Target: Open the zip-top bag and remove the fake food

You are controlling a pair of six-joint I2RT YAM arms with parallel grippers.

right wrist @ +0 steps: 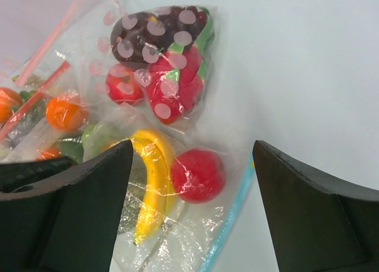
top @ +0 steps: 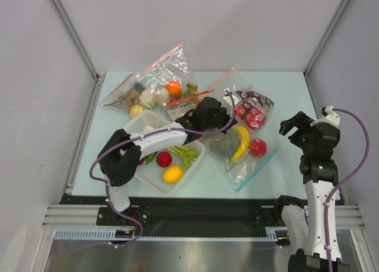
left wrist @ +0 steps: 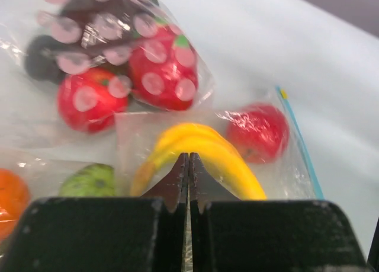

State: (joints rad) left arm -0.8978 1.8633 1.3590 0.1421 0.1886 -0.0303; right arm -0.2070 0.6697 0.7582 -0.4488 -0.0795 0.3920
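Observation:
The zip-top bag (top: 247,165) lies right of centre, its light blue strip (top: 256,170) facing the near right. Inside it lie a yellow banana (top: 241,143), a grey-green melon (top: 224,144) and a red round fruit (top: 257,147). My left gripper (top: 214,125) is raised over the bag's far left end. In the left wrist view its fingers (left wrist: 189,159) are shut over the banana (left wrist: 201,144), with a sliver of crinkly film between them. My right gripper (top: 294,125) hovers open to the bag's right. Its view looks down on the red fruit (right wrist: 198,174) and the blue strip (right wrist: 234,210).
A white basket (top: 155,187) with a lemon, a red fruit and green vegetables sits under the left arm. A polka-dot bag (top: 253,109) of red fruit lies just behind the zip-top bag. Bags with red strips (top: 157,82) are piled at the back.

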